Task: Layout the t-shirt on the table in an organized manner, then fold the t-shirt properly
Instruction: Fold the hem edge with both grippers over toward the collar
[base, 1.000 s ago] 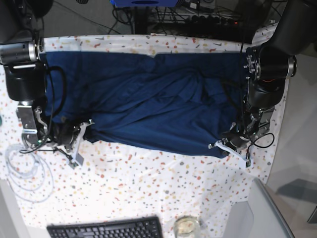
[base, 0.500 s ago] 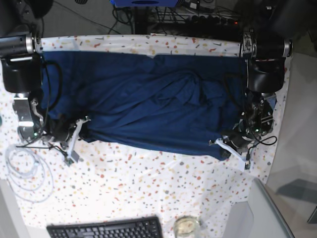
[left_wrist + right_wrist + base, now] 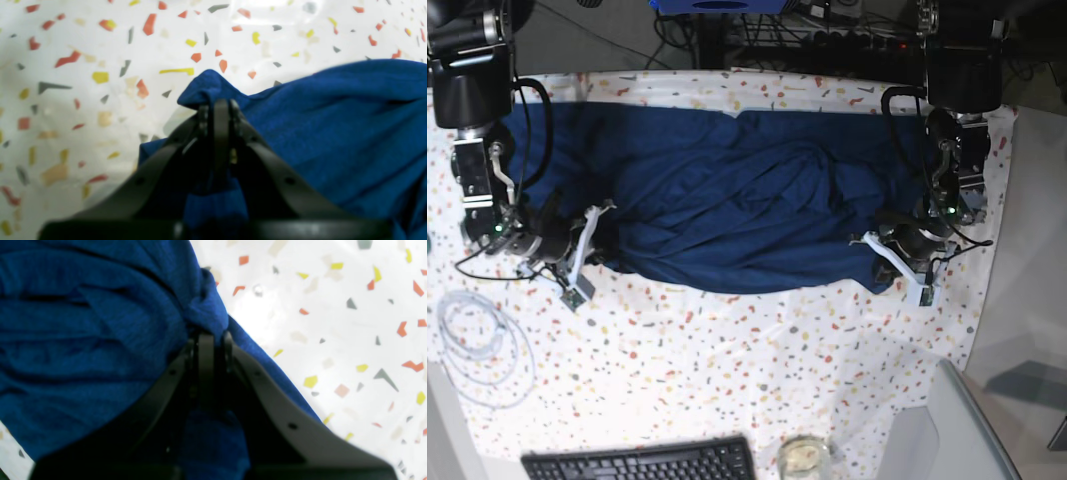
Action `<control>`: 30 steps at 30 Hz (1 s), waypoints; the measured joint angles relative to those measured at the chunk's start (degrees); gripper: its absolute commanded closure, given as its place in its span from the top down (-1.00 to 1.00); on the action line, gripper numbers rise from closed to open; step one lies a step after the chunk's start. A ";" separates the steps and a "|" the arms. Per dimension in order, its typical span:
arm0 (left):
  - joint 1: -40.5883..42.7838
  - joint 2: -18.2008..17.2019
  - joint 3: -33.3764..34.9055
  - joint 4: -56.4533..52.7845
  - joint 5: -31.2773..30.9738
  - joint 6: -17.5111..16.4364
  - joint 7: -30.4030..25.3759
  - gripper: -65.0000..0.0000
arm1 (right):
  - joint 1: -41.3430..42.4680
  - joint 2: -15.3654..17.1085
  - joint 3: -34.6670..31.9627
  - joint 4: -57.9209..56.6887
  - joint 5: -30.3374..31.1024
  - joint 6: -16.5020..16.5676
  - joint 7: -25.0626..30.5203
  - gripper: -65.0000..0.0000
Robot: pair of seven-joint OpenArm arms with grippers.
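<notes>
Surface: you see the white cloth-covered table flecked red, yellow and grey (image 3: 757, 370).
Garment: the plain dark navy blue soft t-shirt (image 3: 727, 200) lies rumpled.
Left gripper (image 3: 218, 106): clamped on its hem.
Right gripper (image 3: 208, 336): likewise.
Room: black keyboard (image 3: 642, 462) near you.

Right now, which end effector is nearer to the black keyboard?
Right. The right end effector is up and left of the keyboard, gripping the t-shirt; the left end effector is farther, up and right.
</notes>
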 measured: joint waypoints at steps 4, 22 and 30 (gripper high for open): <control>3.78 0.04 -0.90 7.13 -0.26 -0.15 -0.20 -1.00 | -0.98 1.05 0.35 2.14 -0.22 0.00 0.02 -1.00; 17.25 0.28 -12.61 16.48 -0.20 -4.31 0.00 -1.00 | -14.71 2.47 0.66 13.35 0.00 0.22 -0.22 -1.00; 21.44 0.39 -12.66 18.71 -0.17 -4.37 0.17 -1.00 | -16.35 2.34 0.66 14.36 0.07 0.04 0.00 -1.00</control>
